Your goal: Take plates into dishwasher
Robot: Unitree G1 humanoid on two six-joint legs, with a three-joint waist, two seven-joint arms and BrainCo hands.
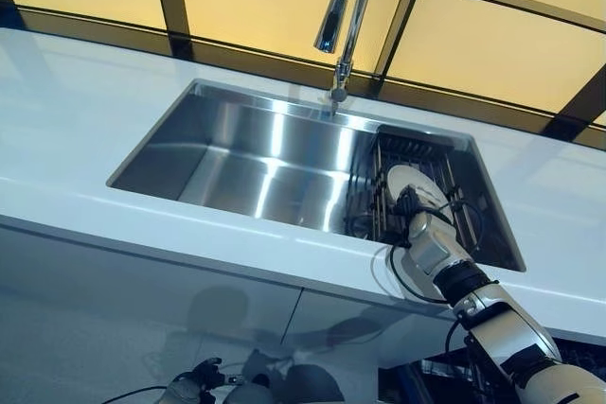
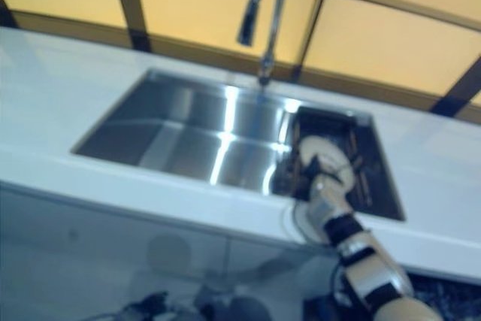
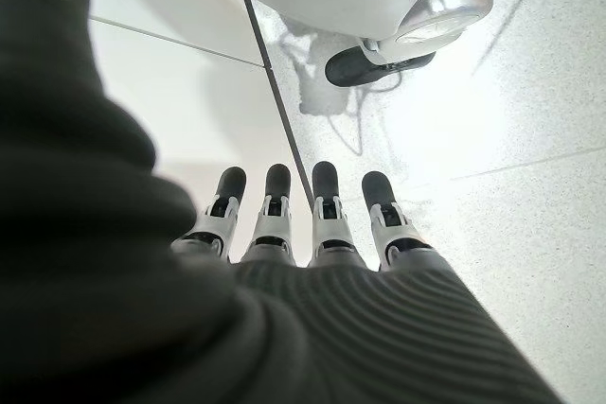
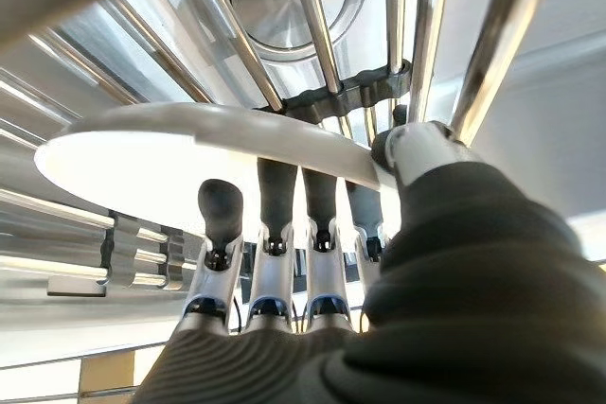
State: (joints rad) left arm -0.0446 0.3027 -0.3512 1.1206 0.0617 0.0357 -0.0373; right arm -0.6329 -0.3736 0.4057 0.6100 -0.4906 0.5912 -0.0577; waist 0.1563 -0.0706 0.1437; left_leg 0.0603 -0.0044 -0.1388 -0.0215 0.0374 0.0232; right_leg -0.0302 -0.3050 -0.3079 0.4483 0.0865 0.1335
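A white plate (image 1: 407, 180) stands on edge in the dark wire rack (image 1: 414, 147) at the right end of the steel sink (image 1: 237, 153). My right hand (image 1: 428, 243) reaches over the counter's front edge into the rack and holds the plate. In the right wrist view its fingers (image 4: 220, 205) lie along one face of the plate (image 4: 142, 153) while the thumb (image 4: 409, 153) presses on the rim. My left hand (image 1: 194, 385) hangs low below the counter with straight fingers (image 3: 322, 224) pointing at the floor, holding nothing.
A tall chrome faucet (image 1: 346, 7) rises behind the sink. White counter (image 1: 76, 111) surrounds the basin, with yellow-lit windows behind. White cabinet fronts (image 1: 142, 281) run below the counter's edge. The rack's metal bars (image 4: 312, 26) crowd close around the plate.
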